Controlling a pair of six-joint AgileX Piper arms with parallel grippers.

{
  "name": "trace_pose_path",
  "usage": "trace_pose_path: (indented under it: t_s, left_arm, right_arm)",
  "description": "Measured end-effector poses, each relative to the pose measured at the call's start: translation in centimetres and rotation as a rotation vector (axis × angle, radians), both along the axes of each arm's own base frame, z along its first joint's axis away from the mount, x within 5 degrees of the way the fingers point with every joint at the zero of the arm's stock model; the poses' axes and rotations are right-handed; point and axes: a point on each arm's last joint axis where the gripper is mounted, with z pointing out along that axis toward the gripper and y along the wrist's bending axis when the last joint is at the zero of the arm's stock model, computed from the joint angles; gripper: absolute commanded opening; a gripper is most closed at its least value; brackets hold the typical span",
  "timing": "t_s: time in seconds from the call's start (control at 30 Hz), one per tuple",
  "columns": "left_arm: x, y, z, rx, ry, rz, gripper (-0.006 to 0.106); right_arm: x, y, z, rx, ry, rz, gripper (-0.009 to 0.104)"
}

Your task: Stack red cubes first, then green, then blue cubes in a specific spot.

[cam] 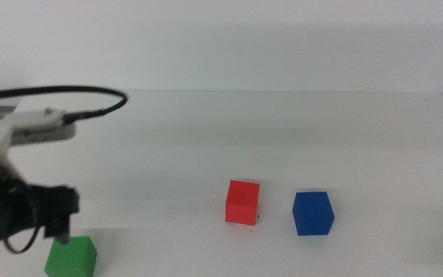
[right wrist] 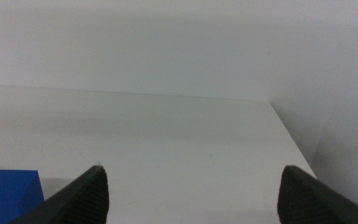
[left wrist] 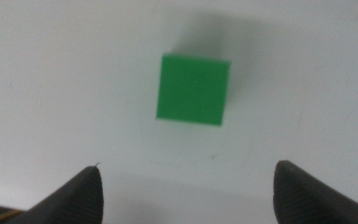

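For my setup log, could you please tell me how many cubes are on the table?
3: a small matte green cube near-left, a red one centre, a blue one beside it.

A: What's the surface?
B: A plain white table [cam: 283, 131], matte, softly and evenly lit, with faint shadows.
A: And behind it?
B: A bare pale wall [cam: 244, 38] meets the table's far edge. In the right wrist view the table's corner shows, wall beyond it.
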Motion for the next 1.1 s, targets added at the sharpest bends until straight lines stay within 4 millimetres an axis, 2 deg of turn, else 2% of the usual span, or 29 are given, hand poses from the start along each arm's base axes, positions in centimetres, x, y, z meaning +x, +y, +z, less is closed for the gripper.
trace_pose_path:
  t_s: [0.17, 0.4, 0.5, 0.83, 1.0, 1.1]
  left_arm:
    - [-0.3, 1.4, -1.0, -0.044, 0.032, 0.000, 0.094]
    - [0.4, 1.4, -1.0, -0.073, -0.047, -0.020, 0.094]
    - [1.1, 1.2, -1.6, -0.071, -0.051, -0.029, 0.094]
    - [2.1, 0.9, -8.4, -0.084, -0.036, -0.022, 0.094]
    - [2.8, 0.6, -10.7, -0.085, 0.016, -0.005, 0.093]
    - [3.6, 0.5, -11.8, -0.082, 0.020, -0.009, 0.087]
  right_arm:
    - [0.0, 0.0, 0.0, 0.000, 0.000, 0.000, 0.093]
    - [0.0, 0.0, 0.0, 0.000, 0.000, 0.000, 0.093]
    - [0.0, 0.0, 0.0, 0.000, 0.000, 0.000, 0.093]
    - [0.0, 0.0, 0.0, 0.000, 0.000, 0.000, 0.093]
    - [0.0, 0.0, 0.0, 0.000, 0.000, 0.000, 0.093]
    - [0.0, 0.0, 0.0, 0.000, 0.000, 0.000, 0.093]
